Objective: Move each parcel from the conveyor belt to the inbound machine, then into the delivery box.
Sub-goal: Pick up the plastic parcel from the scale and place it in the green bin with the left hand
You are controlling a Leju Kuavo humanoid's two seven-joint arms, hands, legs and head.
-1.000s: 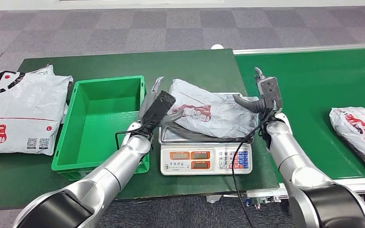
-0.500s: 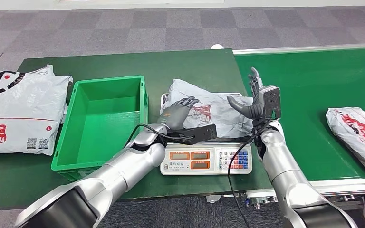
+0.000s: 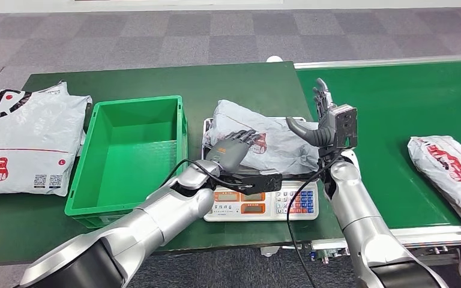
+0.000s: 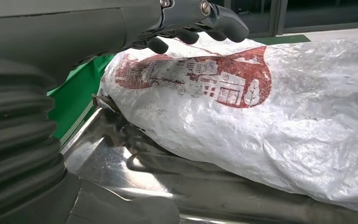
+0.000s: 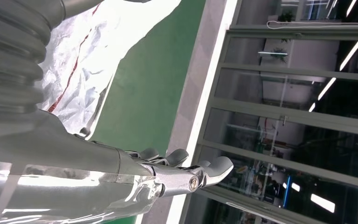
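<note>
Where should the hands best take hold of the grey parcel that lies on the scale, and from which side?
Probably at its two short ends, one hand from each side. The parcel lies flat and wide across the scale, soft and crumpled, with the left hand and right hand already flanking it.

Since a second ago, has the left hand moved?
Yes. The left hand swung away from the green crate's rim, rightward over the scale, and now lies on the near side of the parcel.
</note>
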